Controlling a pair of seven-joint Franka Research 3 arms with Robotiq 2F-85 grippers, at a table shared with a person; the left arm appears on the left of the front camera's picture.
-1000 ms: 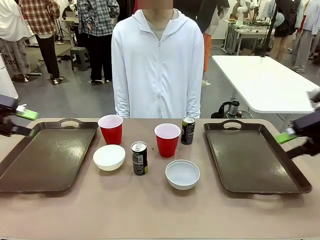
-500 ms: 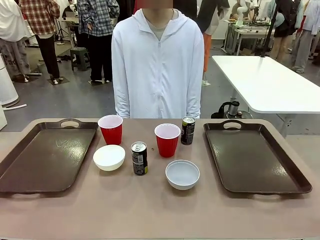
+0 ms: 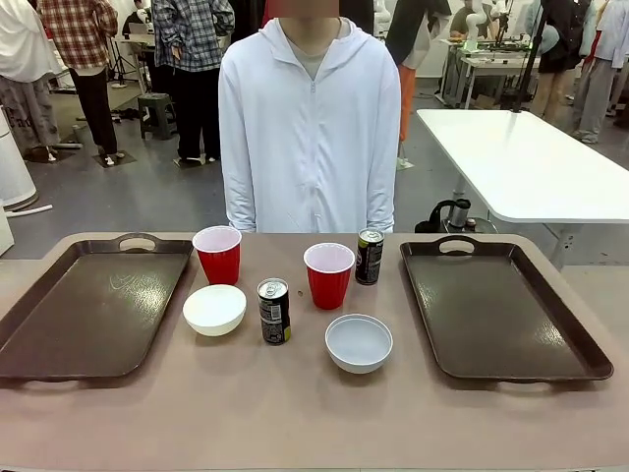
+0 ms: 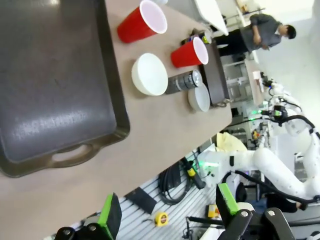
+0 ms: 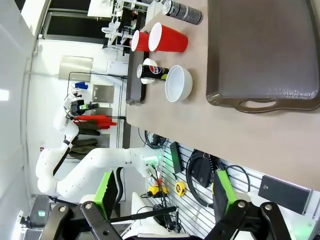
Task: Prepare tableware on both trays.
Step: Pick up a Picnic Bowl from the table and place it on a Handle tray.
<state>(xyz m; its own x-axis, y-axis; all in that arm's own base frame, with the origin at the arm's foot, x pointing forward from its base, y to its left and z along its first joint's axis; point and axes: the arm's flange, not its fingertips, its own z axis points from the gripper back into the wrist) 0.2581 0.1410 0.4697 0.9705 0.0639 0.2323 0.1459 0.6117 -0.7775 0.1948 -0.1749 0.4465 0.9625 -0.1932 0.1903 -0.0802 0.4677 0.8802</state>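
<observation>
Trays number two (so do cups, bowls, cans).

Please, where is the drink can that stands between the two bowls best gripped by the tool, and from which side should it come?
Probably the upper side wall of the drink can, approached from the robot's side, where the table is bare. The drink can stands upright and is slim, so it should fit between open jaws. Gripping high clears the low white bowl close on its left.
</observation>
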